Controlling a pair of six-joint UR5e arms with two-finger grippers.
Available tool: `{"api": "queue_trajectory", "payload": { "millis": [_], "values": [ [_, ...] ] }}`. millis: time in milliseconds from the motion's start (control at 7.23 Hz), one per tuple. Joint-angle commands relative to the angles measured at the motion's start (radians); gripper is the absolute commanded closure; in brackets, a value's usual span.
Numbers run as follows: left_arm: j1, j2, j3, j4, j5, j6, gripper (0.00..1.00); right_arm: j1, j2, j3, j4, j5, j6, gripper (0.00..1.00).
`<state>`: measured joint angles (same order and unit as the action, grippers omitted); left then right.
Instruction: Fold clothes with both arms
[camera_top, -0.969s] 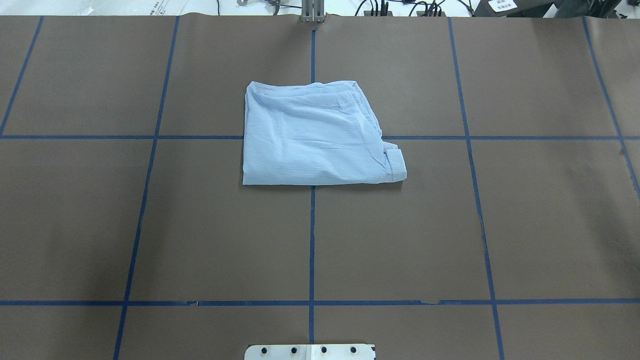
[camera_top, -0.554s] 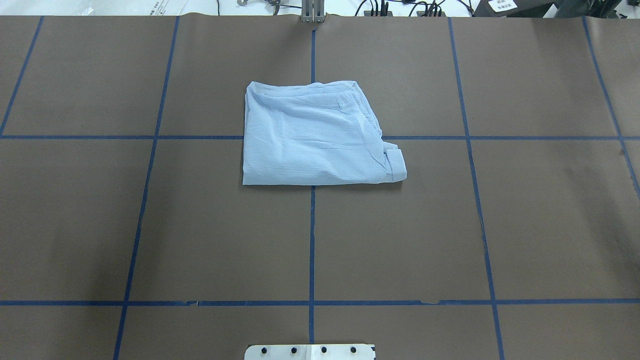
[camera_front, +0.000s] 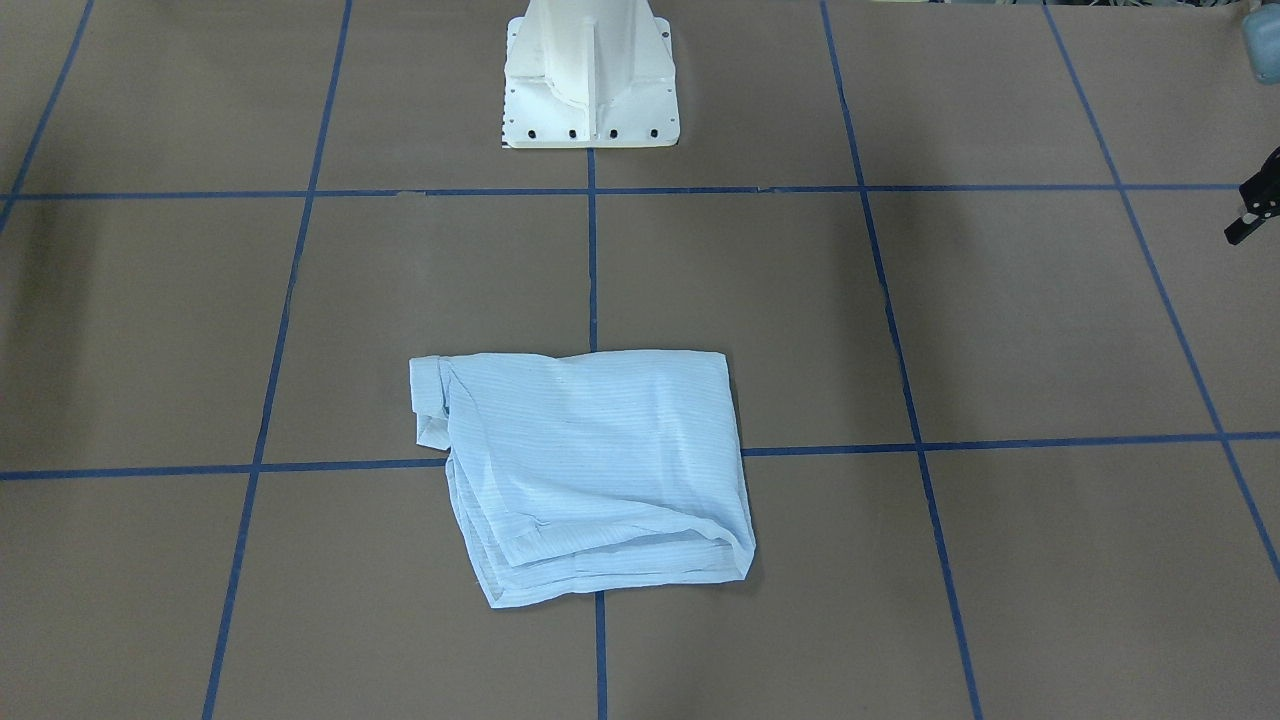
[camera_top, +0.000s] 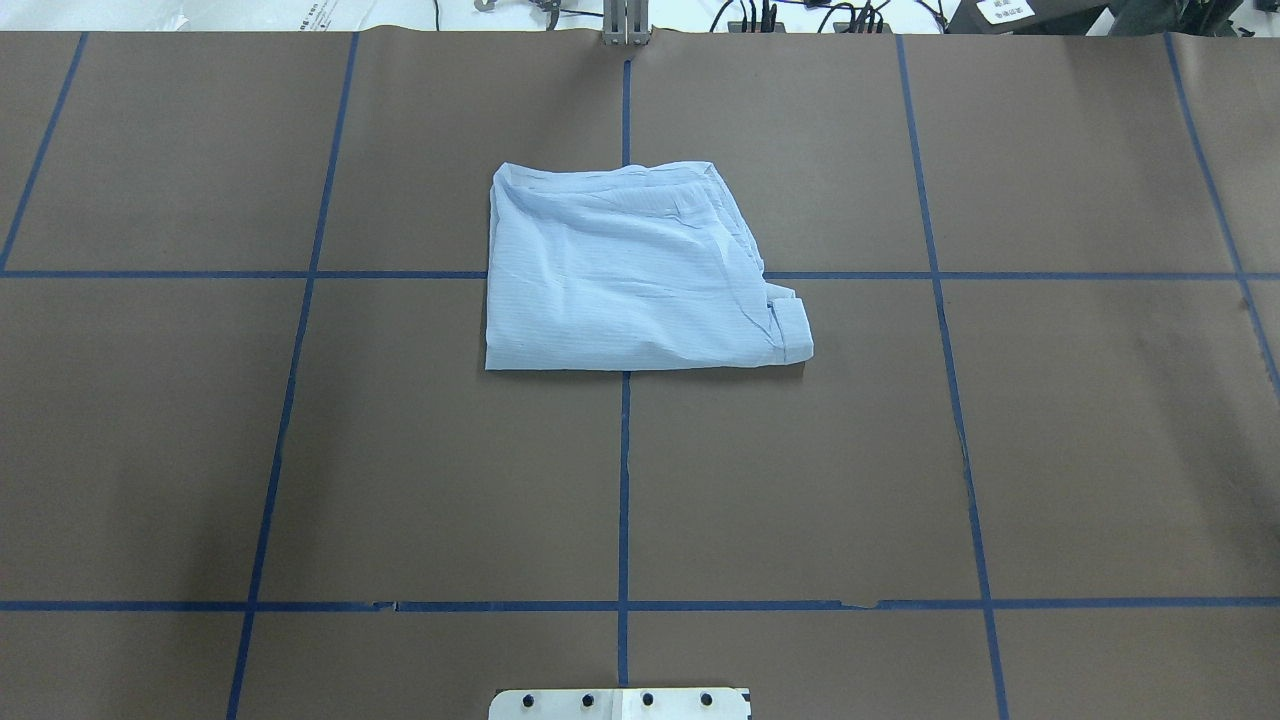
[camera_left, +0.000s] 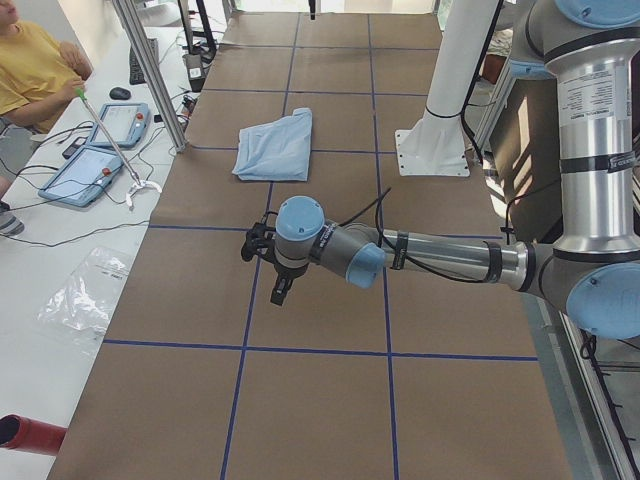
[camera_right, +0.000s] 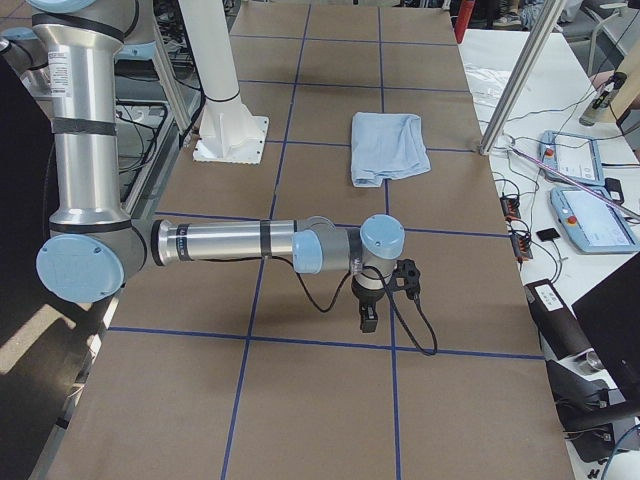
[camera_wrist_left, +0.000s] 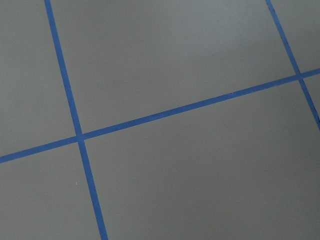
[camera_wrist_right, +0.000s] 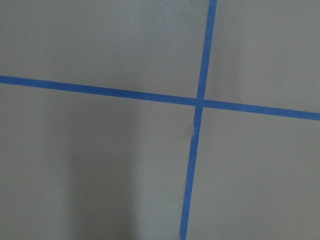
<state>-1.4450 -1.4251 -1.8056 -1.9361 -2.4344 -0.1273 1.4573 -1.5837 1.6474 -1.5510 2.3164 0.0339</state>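
Note:
The clothes (camera_top: 630, 270) are one light-blue striped shirt, folded into a rough rectangle and lying flat mid-table, with a cuff sticking out at one corner (camera_front: 428, 385). No gripper touches it. Far off toward the table's left end, the left arm's gripper (camera_left: 281, 292) hangs well above the brown surface; only a black piece of it (camera_front: 1250, 210) shows at the front view's right edge. The right gripper (camera_right: 367, 320) hovers near the table's right end. I cannot tell whether either is open or shut. Both wrist views show only bare table and blue tape lines.
The white pedestal base (camera_front: 590, 80) stands at the robot's edge of the table. Blue tape marks a grid on the brown table (camera_top: 300, 450). Beside the table are teach pendants (camera_left: 90, 170), a metal post (camera_left: 150, 70) and a seated person (camera_left: 30, 70).

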Motion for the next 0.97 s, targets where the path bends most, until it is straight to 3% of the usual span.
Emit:
{"api": "queue_trajectory", "payload": {
  "millis": [0, 830],
  "values": [
    [0.0, 0.002, 0.002, -0.003, 0.001, 0.0, 0.0, 0.002, -0.006, 0.006, 0.002, 0.003, 0.001, 0.0],
    [0.001, -0.003, 0.012, -0.004, 0.002, -0.002, 0.0, 0.002, -0.006, 0.011, 0.0, 0.029, 0.0, 0.0]
  ]
}}
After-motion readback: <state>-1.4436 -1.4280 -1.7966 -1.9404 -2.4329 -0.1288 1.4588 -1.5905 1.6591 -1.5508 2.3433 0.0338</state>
